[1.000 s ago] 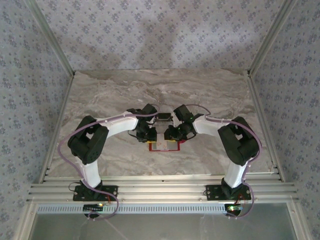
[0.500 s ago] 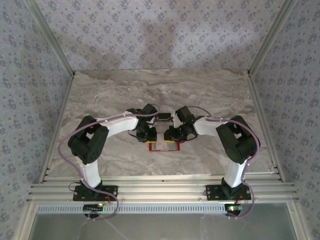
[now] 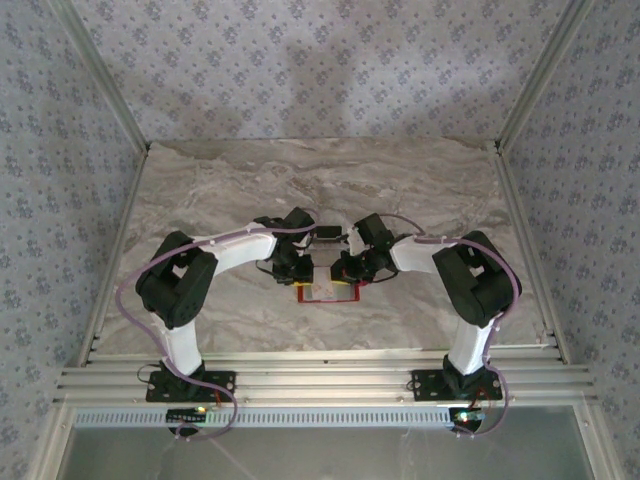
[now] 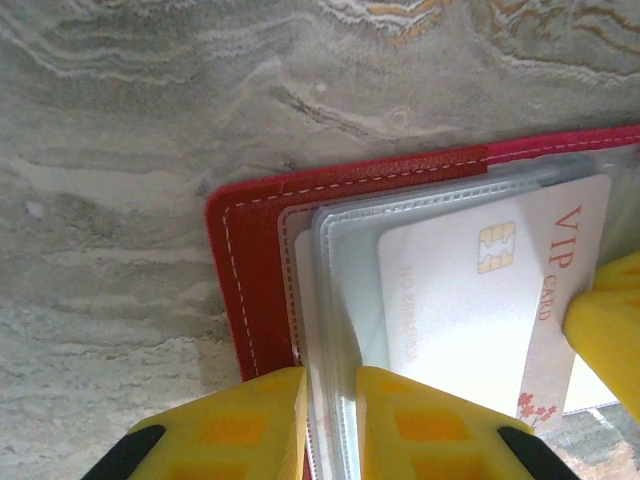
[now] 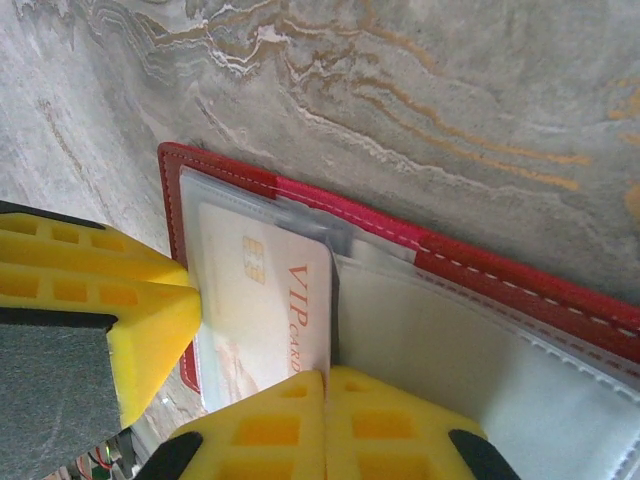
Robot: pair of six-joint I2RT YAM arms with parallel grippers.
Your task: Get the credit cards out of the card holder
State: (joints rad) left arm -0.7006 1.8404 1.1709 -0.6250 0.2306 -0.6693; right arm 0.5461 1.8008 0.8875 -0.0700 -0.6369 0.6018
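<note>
Credit card (image 5: 262, 300) edge pinched btwn R fingers (image 5: 400, 420); L fingers (image 4: 230, 425) clamp holder (image 4: 250, 260).

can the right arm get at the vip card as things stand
Likely yes: the card holder lies open, and the right gripper looks shut on an edge of the credit card.

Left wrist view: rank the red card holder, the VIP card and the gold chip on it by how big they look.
1. card holder: largest, even though it runs off the frame and clear sleeves cover part of it.
2. VIP card: clearly smaller.
3. gold chip: by far the smallest.
</note>
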